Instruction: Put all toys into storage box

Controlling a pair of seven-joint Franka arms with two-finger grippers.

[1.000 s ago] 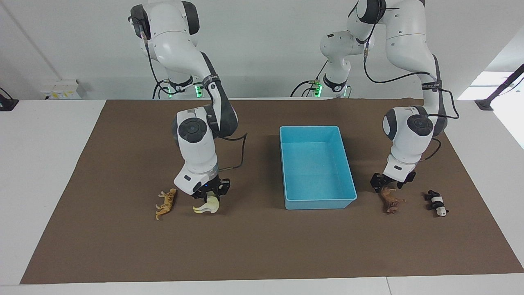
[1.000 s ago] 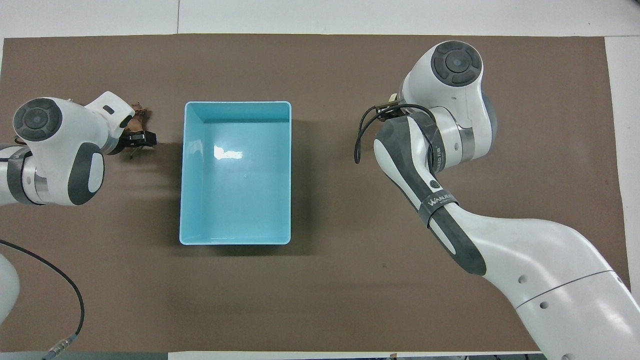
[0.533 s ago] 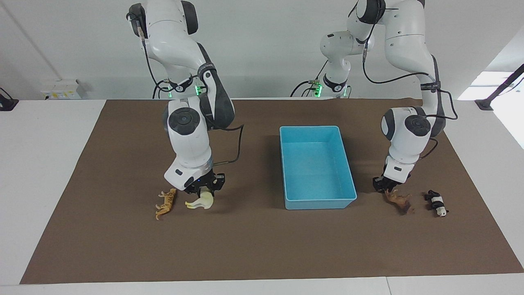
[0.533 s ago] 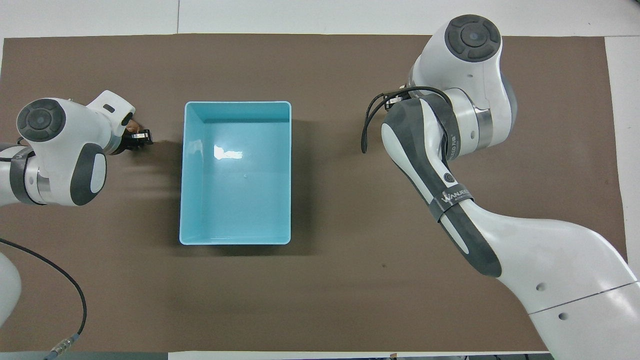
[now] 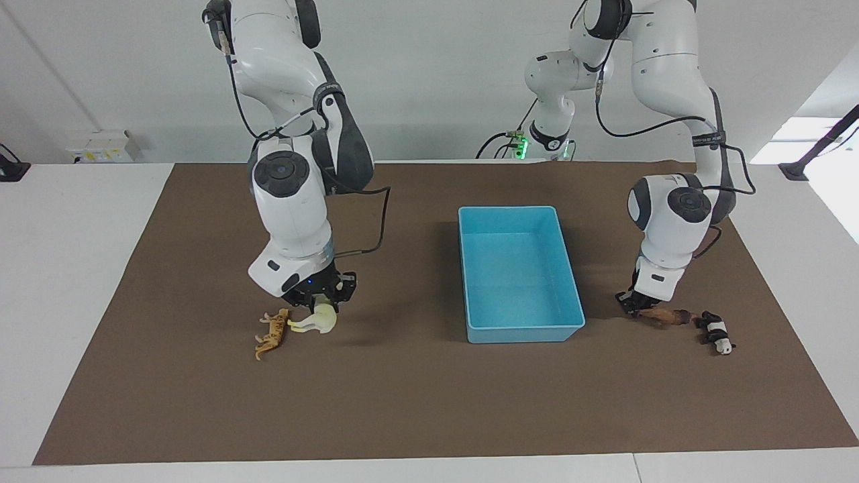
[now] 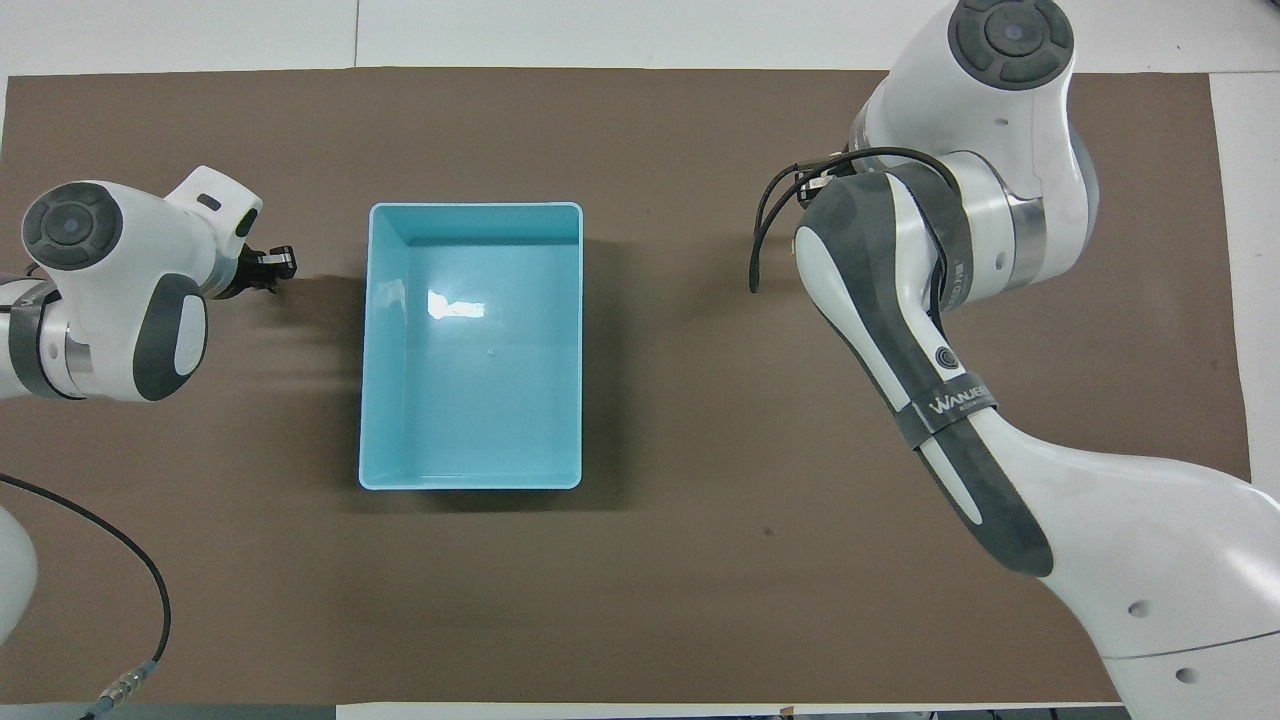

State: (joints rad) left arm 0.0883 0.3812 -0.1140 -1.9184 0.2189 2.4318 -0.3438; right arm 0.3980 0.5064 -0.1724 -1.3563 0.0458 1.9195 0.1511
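My right gripper (image 5: 321, 305) is shut on the cream-white horse (image 5: 313, 323) and holds it well above the mat, beside the orange striped tiger (image 5: 271, 333), which lies on the mat. My left gripper (image 5: 634, 307) is shut on one end of the brown lion (image 5: 666, 315), which lies on the mat next to the black-and-white panda (image 5: 715, 333). The light blue storage box (image 5: 523, 331) stands between the two grippers with nothing in it. In the overhead view the box (image 6: 470, 380) and the left gripper (image 6: 266, 268) show, and the arms hide all the toys.
A brown mat (image 5: 416, 402) covers the table. The right arm's forearm (image 6: 900, 330) stretches over the mat at its own end of the table. A black cable (image 6: 90, 560) trails by the left arm's base.
The right gripper has risen with the horse and carried it toward the tiger. The left gripper has closed on the lion, which still lies on the mat.
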